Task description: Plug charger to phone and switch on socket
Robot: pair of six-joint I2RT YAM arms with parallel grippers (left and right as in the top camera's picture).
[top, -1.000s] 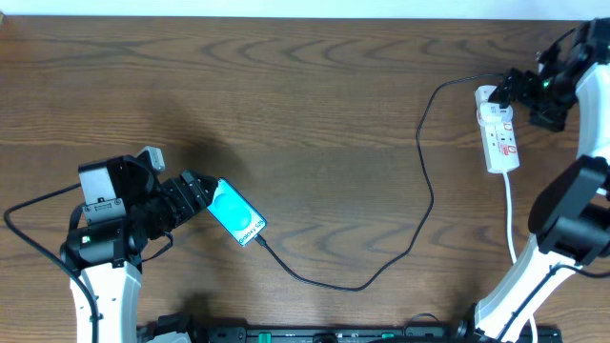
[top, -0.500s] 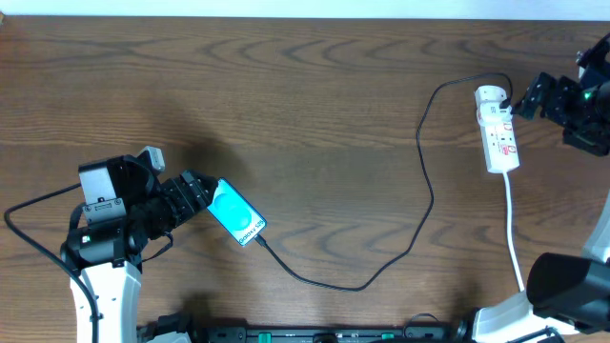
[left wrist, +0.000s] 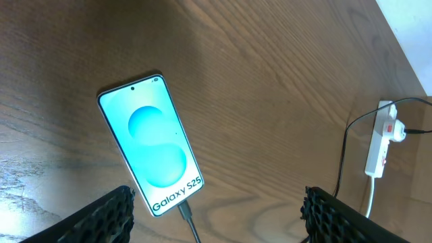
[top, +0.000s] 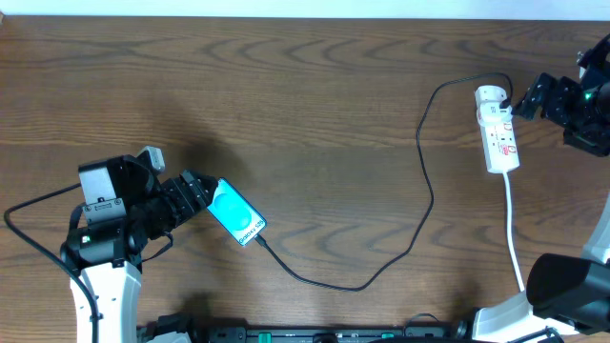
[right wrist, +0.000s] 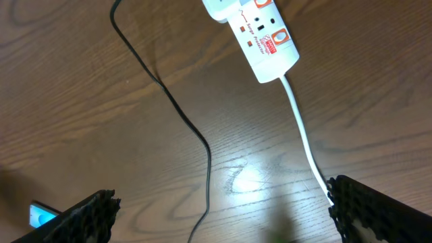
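Note:
The phone [top: 235,213] lies flat at the left, its cyan screen lit with "Galaxy S25"; it also shows in the left wrist view [left wrist: 152,146]. The charger cable [top: 424,181] runs from the phone's lower end, where its tip [left wrist: 185,214] sits in the port, to the socket [top: 498,129], a white power strip at the right, also seen in the right wrist view [right wrist: 260,30]. My left gripper [top: 194,193] is open just left of the phone, fingers either side in the left wrist view [left wrist: 216,216]. My right gripper [top: 532,97] is open, raised right of the socket's plug end.
The socket's white cord [top: 513,224] runs toward the front edge at the right. The wooden table [top: 305,114] fills the view. Black arm cables trail from the left arm base [top: 29,233].
A second ago the right gripper was at the socket's far end. It has pulled back to the right and up, clear of the strip. The left arm and phone have not moved.

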